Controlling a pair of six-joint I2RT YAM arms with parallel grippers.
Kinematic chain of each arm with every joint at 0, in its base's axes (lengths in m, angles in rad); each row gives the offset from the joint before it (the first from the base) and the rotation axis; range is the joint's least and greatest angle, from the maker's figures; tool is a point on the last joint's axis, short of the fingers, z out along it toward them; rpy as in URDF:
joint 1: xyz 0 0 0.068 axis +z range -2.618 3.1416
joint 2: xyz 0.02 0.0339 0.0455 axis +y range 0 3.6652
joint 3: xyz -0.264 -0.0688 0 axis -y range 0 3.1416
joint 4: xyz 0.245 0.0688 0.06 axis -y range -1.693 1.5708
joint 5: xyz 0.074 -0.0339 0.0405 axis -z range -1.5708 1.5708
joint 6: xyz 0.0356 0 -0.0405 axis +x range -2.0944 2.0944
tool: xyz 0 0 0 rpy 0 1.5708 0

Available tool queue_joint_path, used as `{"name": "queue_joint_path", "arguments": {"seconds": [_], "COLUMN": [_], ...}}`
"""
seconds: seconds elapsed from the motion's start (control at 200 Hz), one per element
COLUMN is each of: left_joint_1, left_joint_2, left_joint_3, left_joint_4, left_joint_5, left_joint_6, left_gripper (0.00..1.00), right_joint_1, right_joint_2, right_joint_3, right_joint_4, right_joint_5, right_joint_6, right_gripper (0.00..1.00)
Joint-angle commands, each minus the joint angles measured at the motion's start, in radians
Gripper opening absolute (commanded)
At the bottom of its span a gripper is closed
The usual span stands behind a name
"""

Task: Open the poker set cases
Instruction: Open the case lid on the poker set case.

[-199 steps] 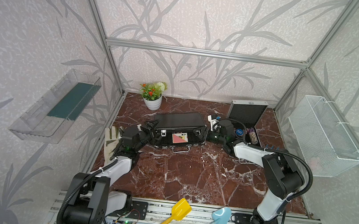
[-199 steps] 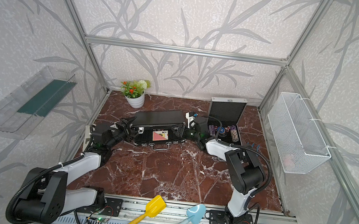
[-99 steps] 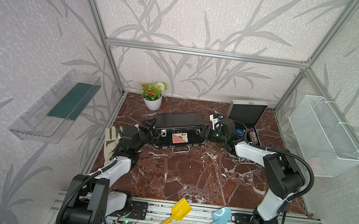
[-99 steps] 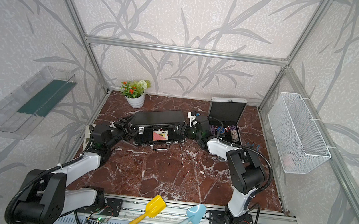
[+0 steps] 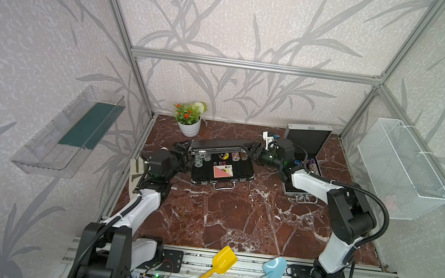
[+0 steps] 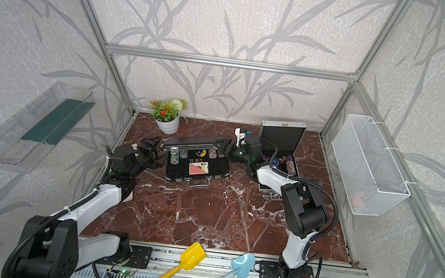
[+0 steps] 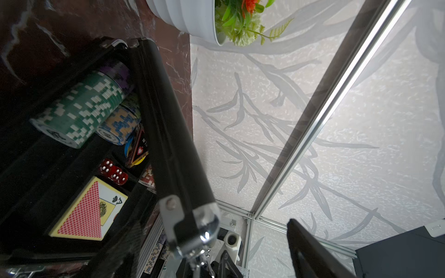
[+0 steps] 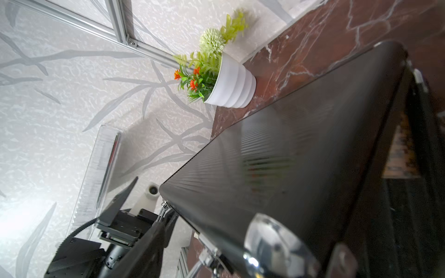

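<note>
Marble tabletop [image 5: 234, 219] is carrying a black poker case [image 5: 243, 171] mid-back, lid part-raised. A silver case [image 5: 306, 140] is lying open back-right; a white flowerpot [image 5: 189, 130] is sitting back-left.

You have a broad bare stretch of marble floor [image 5: 235, 213] across the lower middle of the frame in both top views, between the two arms. Above it the black case [image 5: 216, 145] blocks the centre, its half-raised lid flanked by the left gripper [image 5: 180, 151] and the right gripper [image 5: 255, 151] at either end. The flower pot [image 5: 189, 128] sits just above its left end and the open silver case [image 5: 307, 140] fills the upper right, leaving narrow gaps.
</note>
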Motion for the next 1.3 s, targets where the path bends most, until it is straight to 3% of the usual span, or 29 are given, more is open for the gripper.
{"name": "queue_joint_path", "arguments": {"seconds": [0.0,0.395,0.645,0.95,1.174,1.294], "left_joint_1": [0.006,0.038,0.076,0.089,0.100,0.110], "left_joint_2": [0.055,-0.028,-0.022,-0.022,-0.023,-0.042], "left_joint_3": [0.059,0.188,0.246,0.257,0.246,0.218], "left_joint_4": [0.070,-0.185,-0.244,-0.307,-0.341,-0.356], "left_joint_5": [0.047,0.009,0.044,0.054,0.067,0.061], "left_joint_6": [0.003,0.258,0.339,0.409,0.438,0.446], "left_gripper": [0.85,0.96,1.00,1.00,1.00,1.00], "right_joint_1": [-0.004,-0.011,-0.016,-0.031,-0.048,-0.048], "right_joint_2": [0.028,0.118,0.203,0.337,0.461,0.476], "right_joint_3": [0.071,0.295,0.431,0.538,0.591,0.607], "right_joint_4": [0.041,-0.058,-0.110,0.000,0.242,0.258], "right_joint_5": [-0.011,-0.011,0.016,0.009,0.018,0.023], "right_joint_6": [0.015,-0.043,-0.104,-0.073,0.068,0.074], "right_gripper": [0.71,0.72,0.73,0.78,0.81,0.83]}}
